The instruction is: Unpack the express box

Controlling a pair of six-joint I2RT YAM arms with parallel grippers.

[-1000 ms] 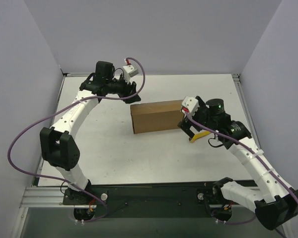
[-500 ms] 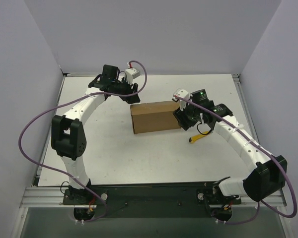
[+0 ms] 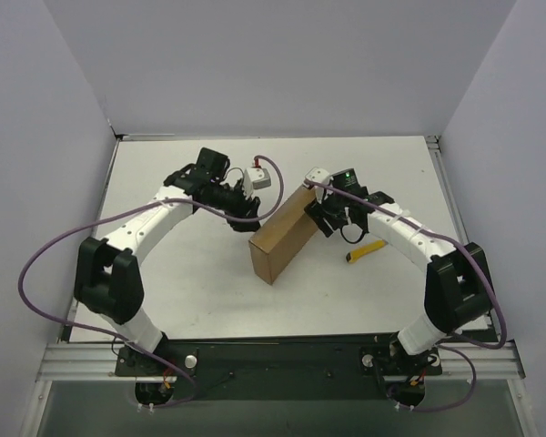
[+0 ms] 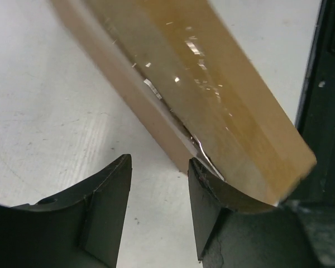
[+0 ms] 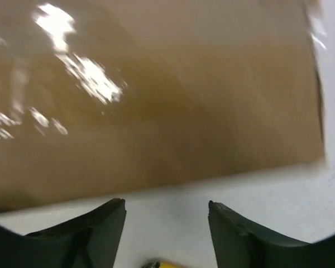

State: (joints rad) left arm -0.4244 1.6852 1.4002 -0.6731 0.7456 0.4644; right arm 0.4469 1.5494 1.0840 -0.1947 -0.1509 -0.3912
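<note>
The express box (image 3: 285, 234) is a plain brown cardboard box lying diagonally in the middle of the table, sealed with clear shiny tape. It fills the left wrist view (image 4: 212, 95) and the right wrist view (image 5: 151, 95). My left gripper (image 3: 251, 211) is open and empty at the box's left long side; its right finger (image 4: 209, 206) is against the box's taped edge. My right gripper (image 3: 325, 217) is open and empty, close to the box's right side near its far end. The yellow utility knife (image 3: 365, 250) lies on the table near the right gripper.
White table (image 3: 191, 273) enclosed by pale walls on three sides. A black rail (image 3: 273, 355) with the arm bases runs along the near edge. A purple cable loops off each arm.
The box has swung from lying crosswise to diagonal, its near end now toward the front. The yellow knife is still on the table. Both grippers moved in beside the box.
</note>
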